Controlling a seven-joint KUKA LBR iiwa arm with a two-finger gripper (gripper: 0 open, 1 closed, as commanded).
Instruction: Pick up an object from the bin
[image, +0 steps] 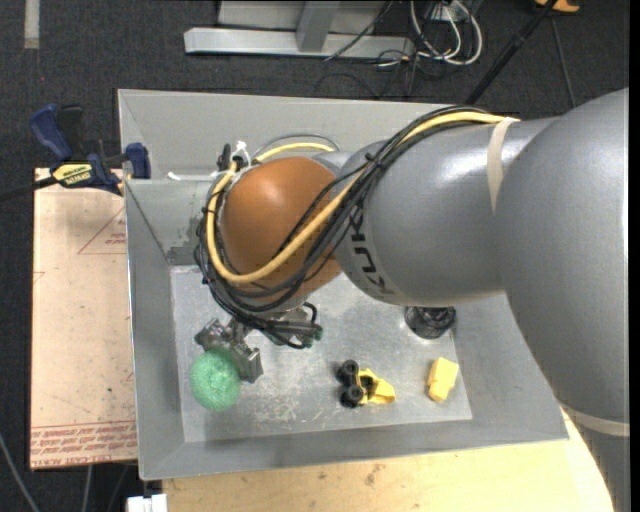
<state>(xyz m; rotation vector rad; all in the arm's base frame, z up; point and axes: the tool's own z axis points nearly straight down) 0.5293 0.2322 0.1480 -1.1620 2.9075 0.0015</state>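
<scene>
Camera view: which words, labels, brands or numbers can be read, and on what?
"KU": black letters running sideways on the grey arm; the rest of the word cannot be read.
No readable text on the green ball, yellow-and-black toy or yellow block.

You see a matt grey metal bin (150, 300), its floor scuffed and speckled. The green ball (214, 384) looks rough and spongy; the yellow block (442, 379) looks like smooth plastic. The arm's orange cover (270, 220) is smooth and slightly glossy.
</scene>
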